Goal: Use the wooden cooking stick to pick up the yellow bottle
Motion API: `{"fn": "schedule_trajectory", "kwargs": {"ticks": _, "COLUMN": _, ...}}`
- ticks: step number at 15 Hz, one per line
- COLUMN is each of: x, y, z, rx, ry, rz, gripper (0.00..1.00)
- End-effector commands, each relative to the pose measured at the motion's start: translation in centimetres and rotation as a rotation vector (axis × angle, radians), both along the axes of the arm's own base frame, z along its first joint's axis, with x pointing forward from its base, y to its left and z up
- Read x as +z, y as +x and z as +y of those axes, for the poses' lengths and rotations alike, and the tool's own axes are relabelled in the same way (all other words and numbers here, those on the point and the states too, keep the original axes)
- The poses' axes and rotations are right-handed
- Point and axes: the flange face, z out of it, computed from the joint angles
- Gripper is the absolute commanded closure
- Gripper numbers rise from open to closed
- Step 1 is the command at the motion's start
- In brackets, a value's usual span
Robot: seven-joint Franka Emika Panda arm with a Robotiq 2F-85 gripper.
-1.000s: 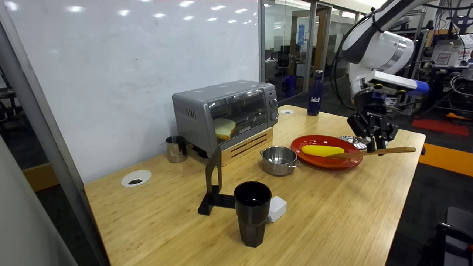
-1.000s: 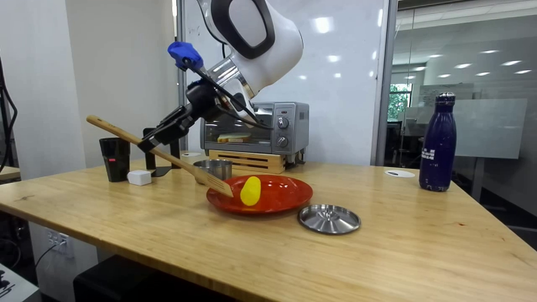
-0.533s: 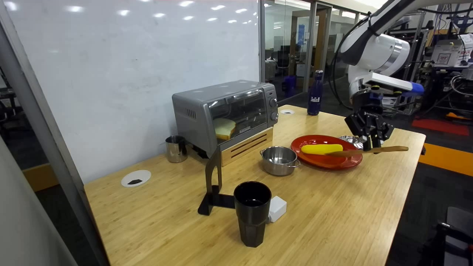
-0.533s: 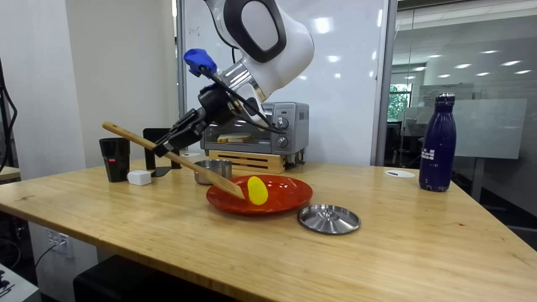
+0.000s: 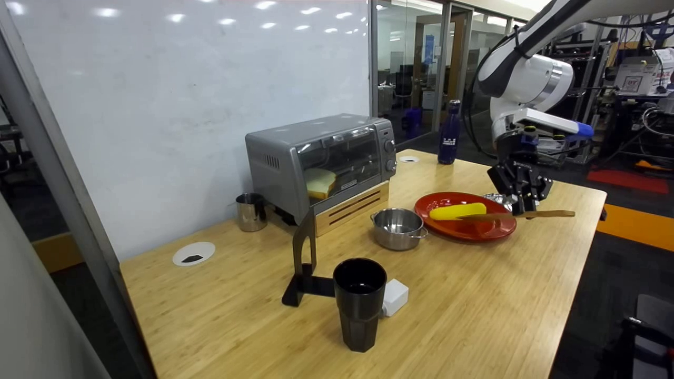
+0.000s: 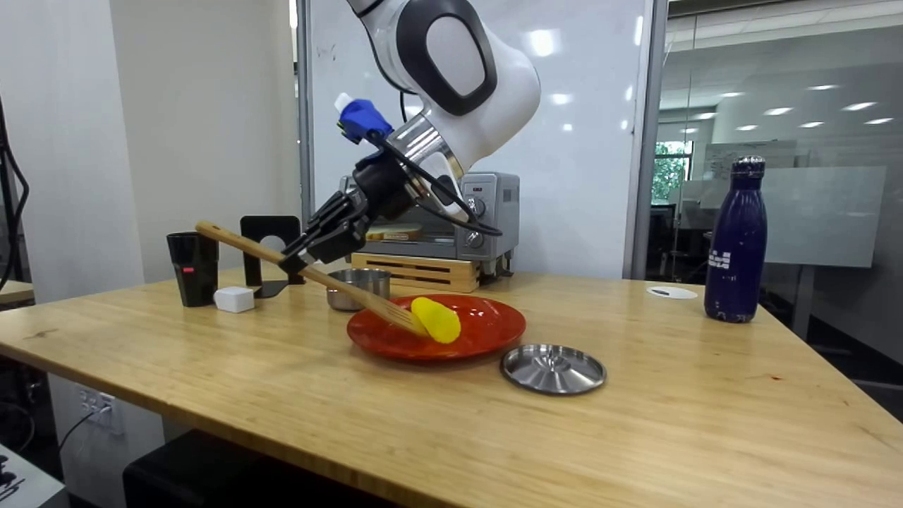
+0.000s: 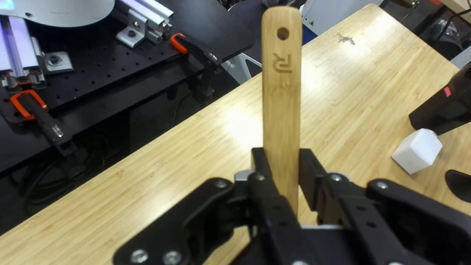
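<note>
The yellow bottle lies on its side in the red plate, not yet lifted. In an exterior view the slotted blade of the wooden cooking stick meets the bottle's left side; whether the edge only touches or sits underneath cannot be told. The end effector is up and to the left of the bottle there, clamped on the stick partway along, and in the wrist view the handle sticks out past the grip. The stick slopes down to the right, while the bottle's long axis seems to run from near to far, so the next move probably turns on sliding the blade rightward beneath that long side. Pushed too fast, the bottle may roll across the plate instead. The plate rests on the wooden counter, with a steel lid just beside it at the near right and a steel pot at the far left. A black cup and a white block stand farther left, a blue flask well off to the right. Past the toaster oven rises a whiteboard, and glass walls close the room on the right
</note>
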Motion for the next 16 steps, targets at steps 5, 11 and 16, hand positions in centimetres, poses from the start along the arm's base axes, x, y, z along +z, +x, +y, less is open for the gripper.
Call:
{"fn": "schedule_trajectory", "kwargs": {"ticks": 5, "x": -1.5, "y": 1.3, "z": -2.6, "rx": 0.069, "ry": 0.025, "rz": -0.035, "gripper": 0.94}}
{"fn": "schedule_trajectory", "kwargs": {"ticks": 11, "x": -1.6, "y": 1.8, "z": -3.4, "rx": 0.116, "ry": 0.006, "rz": -0.021, "gripper": 0.94}}
{"fn": "schedule_trajectory", "kwargs": {"ticks": 16, "x": -1.3, "y": 2.4, "z": -4.0, "rx": 0.151, "ry": -0.023, "rz": -0.011, "gripper": 0.94}}
